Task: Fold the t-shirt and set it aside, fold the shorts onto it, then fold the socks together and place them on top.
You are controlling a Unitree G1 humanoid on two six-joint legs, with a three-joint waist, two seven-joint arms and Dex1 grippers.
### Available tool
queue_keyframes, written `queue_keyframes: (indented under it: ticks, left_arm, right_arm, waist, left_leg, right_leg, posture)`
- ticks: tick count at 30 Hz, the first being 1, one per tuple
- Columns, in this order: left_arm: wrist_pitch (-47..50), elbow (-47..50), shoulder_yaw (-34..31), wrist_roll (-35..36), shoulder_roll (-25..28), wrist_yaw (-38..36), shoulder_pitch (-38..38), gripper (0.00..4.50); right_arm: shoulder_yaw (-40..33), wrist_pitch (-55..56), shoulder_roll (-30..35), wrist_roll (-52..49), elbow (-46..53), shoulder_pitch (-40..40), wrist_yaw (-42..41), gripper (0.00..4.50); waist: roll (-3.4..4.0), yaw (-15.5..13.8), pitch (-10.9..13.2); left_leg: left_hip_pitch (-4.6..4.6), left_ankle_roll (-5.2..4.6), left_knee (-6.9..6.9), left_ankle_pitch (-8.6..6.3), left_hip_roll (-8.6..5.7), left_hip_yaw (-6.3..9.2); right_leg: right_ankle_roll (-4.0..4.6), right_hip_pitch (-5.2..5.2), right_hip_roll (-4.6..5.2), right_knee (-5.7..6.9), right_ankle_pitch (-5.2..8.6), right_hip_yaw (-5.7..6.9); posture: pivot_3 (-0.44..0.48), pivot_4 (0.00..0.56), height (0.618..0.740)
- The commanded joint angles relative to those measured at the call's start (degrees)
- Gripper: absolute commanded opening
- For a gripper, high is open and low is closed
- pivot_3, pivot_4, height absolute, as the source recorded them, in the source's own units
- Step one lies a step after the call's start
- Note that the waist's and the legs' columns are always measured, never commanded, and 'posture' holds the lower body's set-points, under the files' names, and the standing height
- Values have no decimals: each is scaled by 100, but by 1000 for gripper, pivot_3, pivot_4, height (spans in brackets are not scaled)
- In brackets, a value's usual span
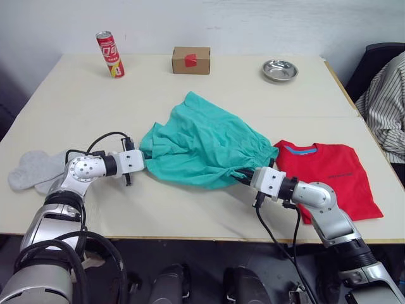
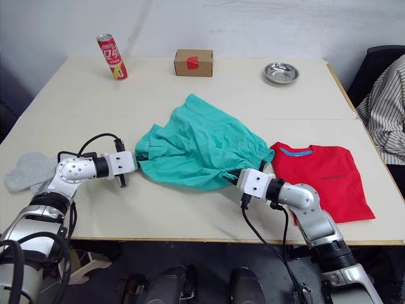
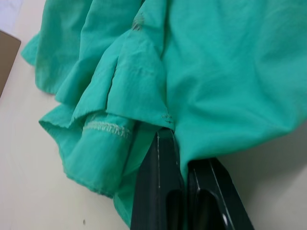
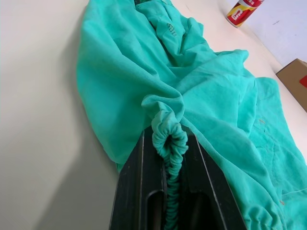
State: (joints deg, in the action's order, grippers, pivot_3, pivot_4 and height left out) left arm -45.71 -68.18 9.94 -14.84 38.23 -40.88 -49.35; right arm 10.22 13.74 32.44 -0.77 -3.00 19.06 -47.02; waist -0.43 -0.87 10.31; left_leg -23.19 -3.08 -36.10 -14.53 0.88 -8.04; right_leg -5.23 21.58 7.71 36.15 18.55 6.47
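Note:
The teal shorts (image 1: 202, 145) lie bunched in the middle of the table, stretched between both grippers. My left gripper (image 1: 143, 161) is shut on the shorts' left hem edge (image 3: 144, 129). My right gripper (image 1: 242, 175) is shut on the gathered elastic waistband (image 4: 169, 143) at the shorts' right end. The folded red t-shirt (image 1: 332, 174) lies flat at the right, just beyond the right gripper, with the shorts' edge touching its far-left corner. The light grey socks (image 1: 35, 171) rest at the table's left edge, beside my left arm.
A red can (image 1: 110, 54), a cardboard box (image 1: 191, 60) and a metal bowl (image 1: 280, 69) stand along the far side of the table (image 1: 190, 209). A person in a striped shirt (image 1: 386, 107) sits at the right edge.

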Motion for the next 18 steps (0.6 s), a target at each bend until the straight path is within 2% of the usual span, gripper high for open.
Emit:
queue_keyframes:
  ticks: [1,4,5,7,9,12,18]
  left_arm:
    - [512,-60,-188,248,-67,-158,103,16]
    - [632,243,-439,730,57,-911,346,16]
    - [716,524,-543,1013,192,-1374,553,16]
    - [1143,1283,-770,1595,554,-2229,1101,16]
    - [1848,2240,-988,2128,862,-2714,1727,16]
    - [3393,4219,-1477,2988,1283,-2809,2963,16]
    - [5427,7049,-2370,3808,1746,-2466,5067,16]
  right_arm:
    - [-168,132,51,-165,91,123,-66,0]
    - [-187,207,65,-225,67,151,-142,0]
    - [-191,262,73,-297,77,143,-215,0]
    - [-185,372,99,-426,75,122,-375,0]
    - [-178,451,126,-463,19,112,-468,0]
    - [-187,559,176,-490,-140,97,-595,0]
    - [-127,786,237,-575,-395,157,-947,0]
  waist:
    - [1,-10,0]
    - [-3,62,2]
    - [-3,85,2]
    - [-4,180,2]
    - [-5,291,3]
    - [-6,425,4]
    - [-36,403,33]
  left_leg:
    - [1,0,-1,1,0,2]
    - [1,3,-1,3,2,3]
    - [-1,4,1,3,2,3]
    - [-6,21,3,16,2,2]
    - [-6,12,12,16,9,-11]
    - [-6,6,14,11,15,-28]
    - [-1,7,7,-5,17,-26]
  right_leg:
    - [0,0,0,4,0,0]
    - [1,3,0,9,0,-2]
    - [1,4,0,4,0,-1]
    - [1,5,-2,-6,0,-2]
    - [1,3,-9,-7,0,7]
    - [-1,3,-9,-14,1,20]
    - [-6,2,2,-27,5,12]
  posture:
    - [0,150,740]
    - [0,150,740]
    - [0,150,740]
    - [0,150,740]
    - [0,150,740]
    - [0,150,740]
    - [0,150,740]
